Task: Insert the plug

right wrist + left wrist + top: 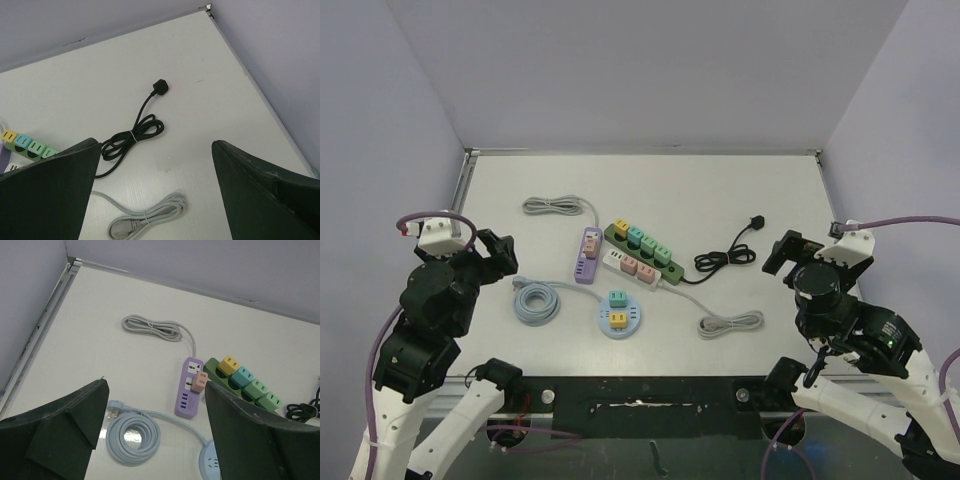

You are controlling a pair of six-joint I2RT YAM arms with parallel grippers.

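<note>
Three loose plugs lie on the white table [720,190]. A black plug [754,222] [160,85] on a bundled black cord leads to the green power strip [645,250]. A pale blue plug [114,409] lies beside its coiled cord [536,303]. A grey plug [120,231] ends a grey cord bundle [731,324]. A purple strip [587,255] [189,388] carries a pink adapter [201,381]. My left gripper [500,255] [156,410] is open and empty, above the blue coil. My right gripper [782,255] [155,170] is open and empty, right of the black cord.
A white strip [632,268] with pink adapters lies against the green one. A round blue socket hub [619,315] with small adapters sits near the front. Another grey cord bundle [552,206] lies at the back left. Walls enclose the table on three sides.
</note>
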